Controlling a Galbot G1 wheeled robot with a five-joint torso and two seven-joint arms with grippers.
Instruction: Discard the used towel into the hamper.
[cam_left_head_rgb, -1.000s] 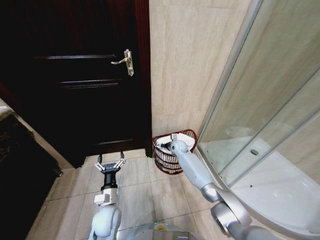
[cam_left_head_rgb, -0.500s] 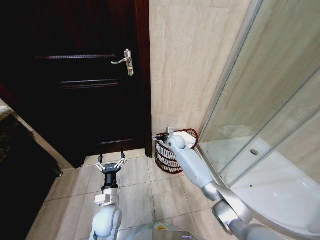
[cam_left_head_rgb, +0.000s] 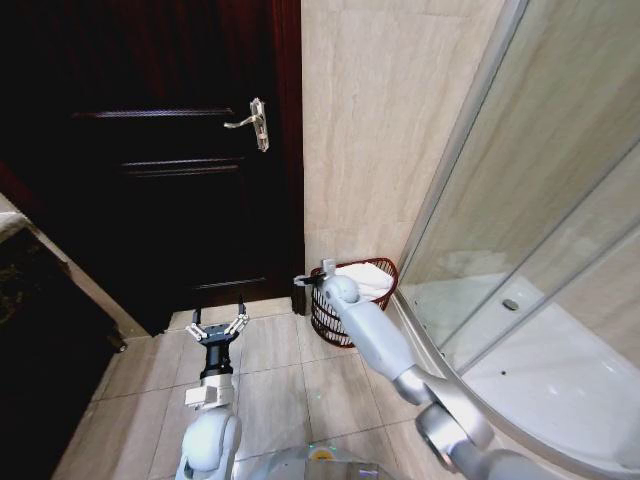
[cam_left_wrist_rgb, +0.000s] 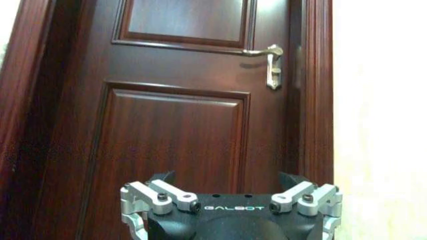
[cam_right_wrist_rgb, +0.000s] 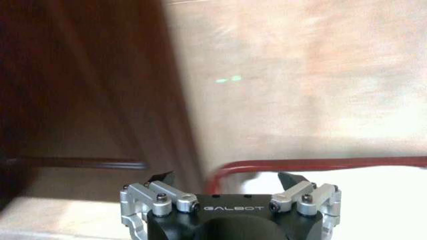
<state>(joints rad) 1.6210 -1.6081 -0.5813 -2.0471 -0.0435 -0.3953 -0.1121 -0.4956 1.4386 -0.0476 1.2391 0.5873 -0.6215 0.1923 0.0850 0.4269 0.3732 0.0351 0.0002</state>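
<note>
- My right gripper (cam_left_head_rgb: 308, 281) hangs above the near rim of the hamper (cam_left_head_rgb: 335, 325), jaws spread and holding nothing; the right wrist view shows the red rim just past the fingertips.
- The hamper sits on the floor in the corner, between the dark door (cam_left_head_rgb: 150, 150) and the shower glass (cam_left_head_rgb: 520, 250), with the white towel (cam_left_head_rgb: 368, 280) lying inside it.
- Risk I see: the forearm runs close along the glass frame, so a wide swing could knock it.
- A low fingertip could hook the wire rim and tip the light basket over.
- My left gripper (cam_left_head_rgb: 218, 325) is parked low facing the door, jaws spread, well apart.
</note>
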